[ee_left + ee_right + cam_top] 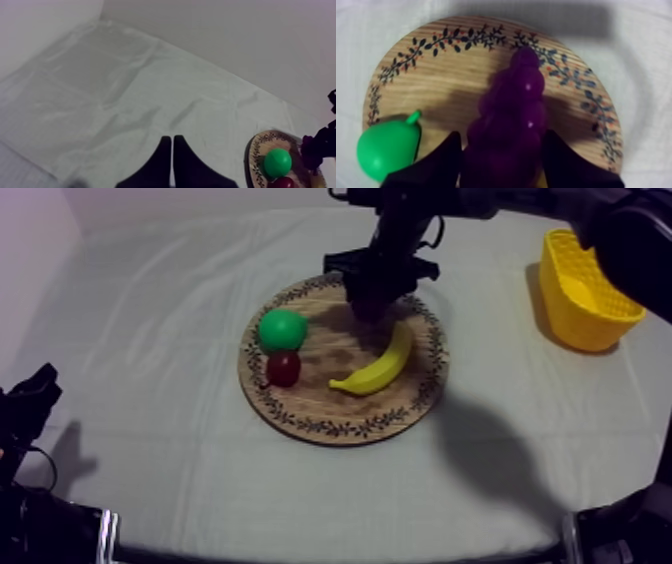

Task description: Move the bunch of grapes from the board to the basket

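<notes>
Basically the grasp step is going on; right tool (503, 133) is pinching the grapes (517, 95); bunch looks to be lying on the board (446, 90), long axis running straight out from the tool, thin tip pointing at the far rim; next it's needing a clean lift, then a swing to the basket (585, 288); left tool (171, 141) is sitting pressed together over the surface (100, 100).

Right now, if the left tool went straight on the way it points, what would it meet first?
Probably only the bare cloth: the left tool, shut, aims across it, and the wooden board lies off to one side. Depth is unclear.
</notes>
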Tool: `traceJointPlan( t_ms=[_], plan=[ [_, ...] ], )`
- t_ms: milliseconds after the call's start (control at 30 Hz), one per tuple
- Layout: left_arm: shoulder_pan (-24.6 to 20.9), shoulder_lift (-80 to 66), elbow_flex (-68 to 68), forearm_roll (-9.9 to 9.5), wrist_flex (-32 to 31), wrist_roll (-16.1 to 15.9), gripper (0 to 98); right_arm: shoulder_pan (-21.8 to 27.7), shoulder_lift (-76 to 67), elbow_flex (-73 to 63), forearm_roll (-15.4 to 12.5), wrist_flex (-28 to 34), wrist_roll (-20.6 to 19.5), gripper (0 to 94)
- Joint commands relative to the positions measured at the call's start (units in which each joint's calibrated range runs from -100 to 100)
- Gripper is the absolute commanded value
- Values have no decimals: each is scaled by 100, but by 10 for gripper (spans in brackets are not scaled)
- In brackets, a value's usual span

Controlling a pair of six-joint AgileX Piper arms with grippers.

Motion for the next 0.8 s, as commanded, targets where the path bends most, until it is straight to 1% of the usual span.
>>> traceJointPlan(
  t_ms=[0,167,300,500,633,767],
  plan=[
    [0,5,0,-3,2,0,1,3,-571,315,-47,31,50,256],
    [0,5,0,-3,2,0,1,73,-1671,637,-83,435,162,257],
    [0,5,0,-3,2,0,1,297,-2567,869,-85,647,281,262],
    [0,5,0,-3,2,0,1,1028,-3600,1114,-196,840,600,273],
    [0,5,0,-3,2,0,1,1621,-3939,1343,-150,651,705,271],
    [0,5,0,-3,2,0,1,2154,-3957,1617,-35,340,724,267]
  ],
)
